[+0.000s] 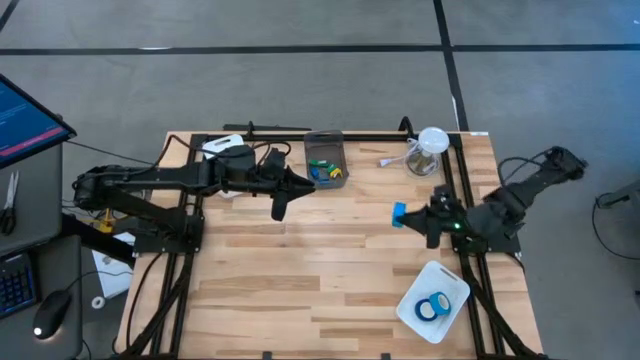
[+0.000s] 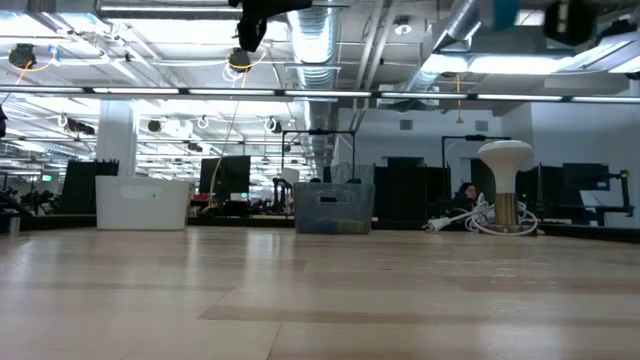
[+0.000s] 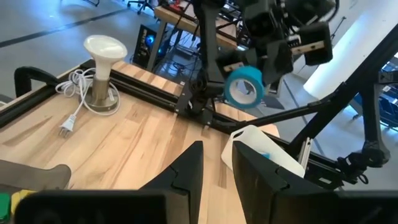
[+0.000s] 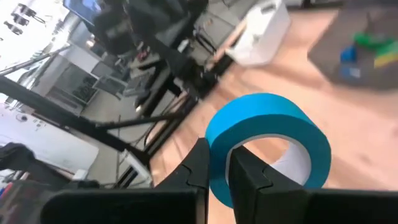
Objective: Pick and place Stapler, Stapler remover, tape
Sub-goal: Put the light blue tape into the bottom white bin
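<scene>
My right gripper (image 1: 410,214) is shut on a blue roll of tape (image 4: 267,134) and holds it in the air over the table's right part; the left wrist view shows this roll (image 3: 244,86) under the right arm's fingers. More blue tape (image 1: 433,307) lies in a white tray (image 1: 452,280) near the right front corner. My left gripper (image 3: 214,169) hovers open beside a grey bin (image 1: 325,150) at the far middle, nothing between its fingers. Small coloured items (image 1: 325,172) lie in the bin. I cannot make out the stapler or the stapler remover. My right gripper pinches the roll's wall (image 4: 219,168) between its two fingers, one finger (image 4: 249,171) inside the ring and the other outside. The roll is lifted clear of the table and stands on edge, its hole facing sideways.
A white mushroom-shaped lamp (image 1: 430,148) with a coiled white cord (image 1: 392,160) stands at the far right. A white box (image 1: 222,145) sits at the far left. A black frame (image 1: 462,200) runs along the table's edges. Bare wood spans the middle and front.
</scene>
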You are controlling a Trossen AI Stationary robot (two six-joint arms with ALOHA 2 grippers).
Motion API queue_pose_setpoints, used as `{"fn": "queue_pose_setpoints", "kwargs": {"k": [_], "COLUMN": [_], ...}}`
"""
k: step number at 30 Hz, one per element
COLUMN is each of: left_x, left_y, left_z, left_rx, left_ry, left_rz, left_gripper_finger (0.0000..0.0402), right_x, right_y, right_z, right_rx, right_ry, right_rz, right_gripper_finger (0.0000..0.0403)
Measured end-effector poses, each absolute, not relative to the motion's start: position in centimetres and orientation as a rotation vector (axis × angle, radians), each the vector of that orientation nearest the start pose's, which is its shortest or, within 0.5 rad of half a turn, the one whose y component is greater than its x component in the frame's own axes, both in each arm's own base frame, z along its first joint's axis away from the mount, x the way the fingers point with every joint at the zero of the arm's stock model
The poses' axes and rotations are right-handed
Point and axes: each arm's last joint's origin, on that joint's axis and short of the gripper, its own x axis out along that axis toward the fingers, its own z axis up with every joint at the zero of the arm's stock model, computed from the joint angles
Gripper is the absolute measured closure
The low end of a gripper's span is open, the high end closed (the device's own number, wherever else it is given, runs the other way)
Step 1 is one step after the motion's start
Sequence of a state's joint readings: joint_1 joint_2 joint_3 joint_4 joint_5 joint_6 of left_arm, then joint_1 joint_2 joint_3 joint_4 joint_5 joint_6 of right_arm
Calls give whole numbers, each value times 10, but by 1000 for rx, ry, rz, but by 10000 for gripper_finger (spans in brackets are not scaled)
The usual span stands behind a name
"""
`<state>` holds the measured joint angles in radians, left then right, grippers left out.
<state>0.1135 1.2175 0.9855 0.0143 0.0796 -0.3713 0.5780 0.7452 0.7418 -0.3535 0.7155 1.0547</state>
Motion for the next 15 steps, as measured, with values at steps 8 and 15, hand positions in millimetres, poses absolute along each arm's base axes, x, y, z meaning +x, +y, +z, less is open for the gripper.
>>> {"fn": "queue_pose_setpoints", "kwargs": {"k": [8,15], "left_x": [274,274], "left_y": [29,29], "left_z": [332,332], "left_rx": [-389,-389], "left_ry": [206,206], "left_rz": [85,85], "left_gripper_finger": [325,325], "right_x": [123,118], "right_y": [93,115], "right_z": [289,272], "right_rx": [974,1044], "right_ry": [325,487], "right_rz": [-301,-291], "right_gripper_finger": [381,381]}}
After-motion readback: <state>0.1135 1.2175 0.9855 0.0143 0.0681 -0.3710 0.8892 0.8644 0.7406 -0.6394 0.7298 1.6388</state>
